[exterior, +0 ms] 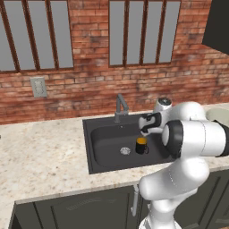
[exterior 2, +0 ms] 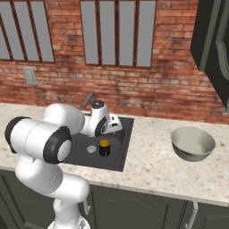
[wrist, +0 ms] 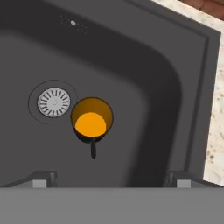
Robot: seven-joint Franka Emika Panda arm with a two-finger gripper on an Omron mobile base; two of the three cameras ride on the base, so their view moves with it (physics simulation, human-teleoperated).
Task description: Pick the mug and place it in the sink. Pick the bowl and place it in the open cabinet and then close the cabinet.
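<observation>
Black mug upright on sink floor, just beside round silver drain, apart from all basin walls, gripper above it, jaws spread wide, holding nothing, bowl on counter well right of sink.

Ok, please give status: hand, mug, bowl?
Hand open above sink. Mug upright inside sink, beside drain. Bowl on counter, path clear.

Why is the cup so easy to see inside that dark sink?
Hand view: the mug shows a bright orange inside against the flat black sink, no glare. Both base views: even, soft rendered light; the mug stays sharp.
</observation>
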